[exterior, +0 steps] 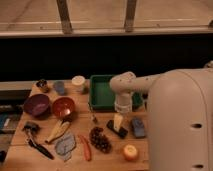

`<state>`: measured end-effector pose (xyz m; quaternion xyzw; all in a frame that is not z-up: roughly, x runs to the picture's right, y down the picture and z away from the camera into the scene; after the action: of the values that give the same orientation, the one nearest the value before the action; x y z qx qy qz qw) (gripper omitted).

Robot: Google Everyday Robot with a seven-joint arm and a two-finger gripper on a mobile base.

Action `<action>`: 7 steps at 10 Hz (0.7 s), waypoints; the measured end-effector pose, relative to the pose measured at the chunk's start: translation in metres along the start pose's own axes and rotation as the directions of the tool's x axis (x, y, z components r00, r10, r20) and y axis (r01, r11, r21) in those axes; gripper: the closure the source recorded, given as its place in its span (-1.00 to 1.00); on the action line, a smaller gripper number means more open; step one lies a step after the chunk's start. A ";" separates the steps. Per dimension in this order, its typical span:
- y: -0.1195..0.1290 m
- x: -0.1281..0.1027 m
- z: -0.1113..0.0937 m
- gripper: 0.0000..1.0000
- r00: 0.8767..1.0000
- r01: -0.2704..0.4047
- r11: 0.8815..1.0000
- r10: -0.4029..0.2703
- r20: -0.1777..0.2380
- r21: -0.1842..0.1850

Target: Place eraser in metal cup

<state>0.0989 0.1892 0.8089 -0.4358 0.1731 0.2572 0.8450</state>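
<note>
On the bench (pixel 80 120), the eraser (pixel 122 133) lies just left of a blue-grey block (pixel 138 127). My hand (pixel 118 123) hangs right over the eraser, spread wide and gripping nothing. Beyond is the green tray (pixel 102 92). The metal cup (pixel 42 85) stands at the far-left corner.
</note>
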 end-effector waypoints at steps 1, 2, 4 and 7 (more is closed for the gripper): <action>0.004 -0.004 0.002 -0.60 1.000 0.003 1.000 -0.003 -0.015 0.010; 0.007 -0.007 0.004 -0.60 1.000 0.006 1.000 -0.006 -0.027 0.019; 0.017 -0.015 0.010 -0.60 0.999 0.014 0.999 -0.013 -0.047 0.030; 0.026 -0.025 0.019 -0.60 0.998 0.024 0.999 -0.022 -0.067 0.025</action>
<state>0.0648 0.2109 0.8156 -0.4351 0.1994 0.2307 0.8472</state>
